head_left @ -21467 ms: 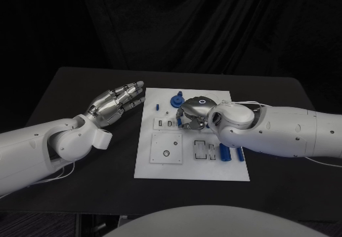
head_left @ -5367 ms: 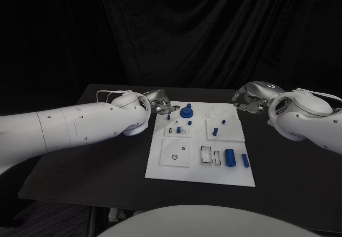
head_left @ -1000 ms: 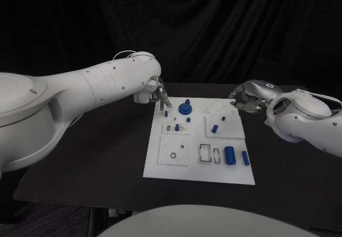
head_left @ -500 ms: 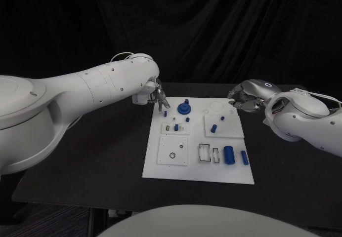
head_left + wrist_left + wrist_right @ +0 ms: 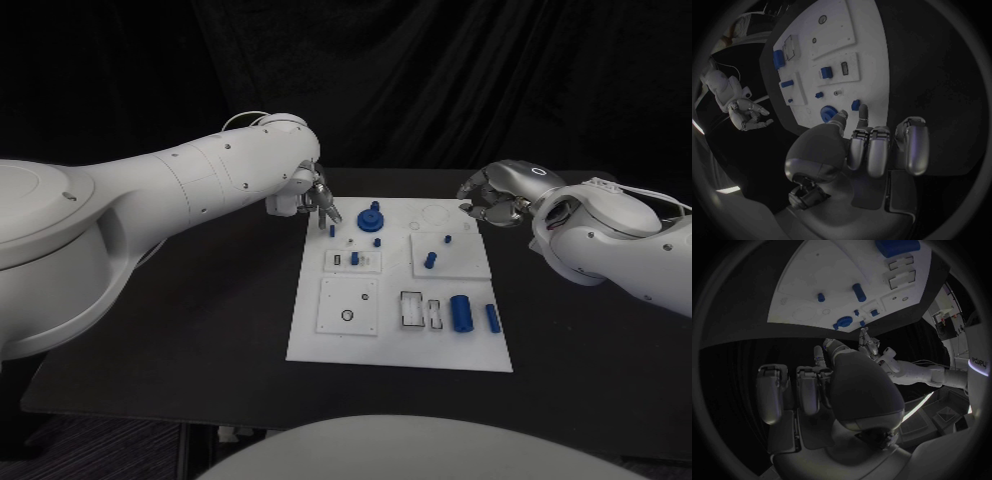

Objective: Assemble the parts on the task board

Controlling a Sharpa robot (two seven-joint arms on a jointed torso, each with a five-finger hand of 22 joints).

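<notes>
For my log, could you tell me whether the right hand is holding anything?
No: the right hand has its fingers curled in, with nothing in them.

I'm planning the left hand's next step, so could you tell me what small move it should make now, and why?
Probably lower the left hand a little onto the small blue peg at the task board's far left corner: its fingertips hover just above that peg, holding nothing.

The task board [image 5: 400,345] is white and lies on a black table [image 5: 188,330]. The parts [image 5: 462,312] on it are blue, among them a darker blue round knob [image 5: 371,216]. Both arms are white; the left robot hand [image 5: 315,197] and the right robot hand [image 5: 495,196] are silver-grey metal.
</notes>
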